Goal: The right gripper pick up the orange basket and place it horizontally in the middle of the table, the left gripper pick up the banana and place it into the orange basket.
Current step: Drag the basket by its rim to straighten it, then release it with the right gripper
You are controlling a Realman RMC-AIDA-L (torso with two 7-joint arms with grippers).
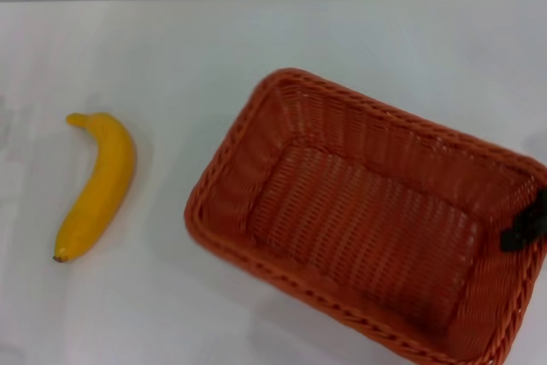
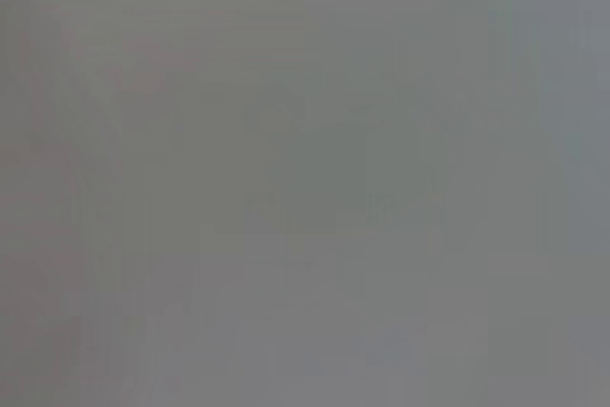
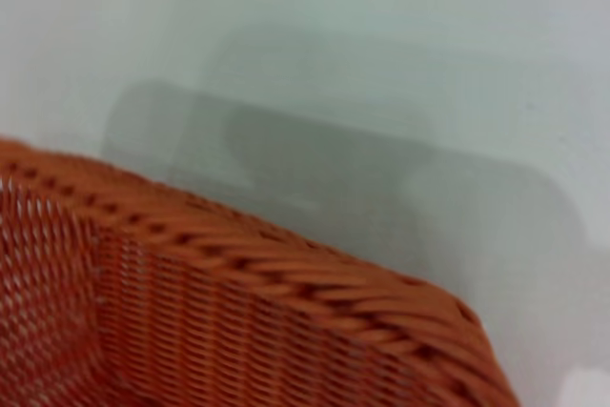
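The right gripper (image 1: pixel 523 230) sits on the basket (image 1: pixel 367 220) rim, grip unclear; basket still askew, banana (image 1: pixel 97 185) untouched on the table (image 1: pixel 171 49).

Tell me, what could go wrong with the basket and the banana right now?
The right gripper sits at the orange basket's right rim, right at the head view's edge. Holding just one end, the basket might tip or slip as it moves. The basket lies at a slant on the table, so turning it could swing its near corner toward the banana and bump it. The left gripper is not in view.
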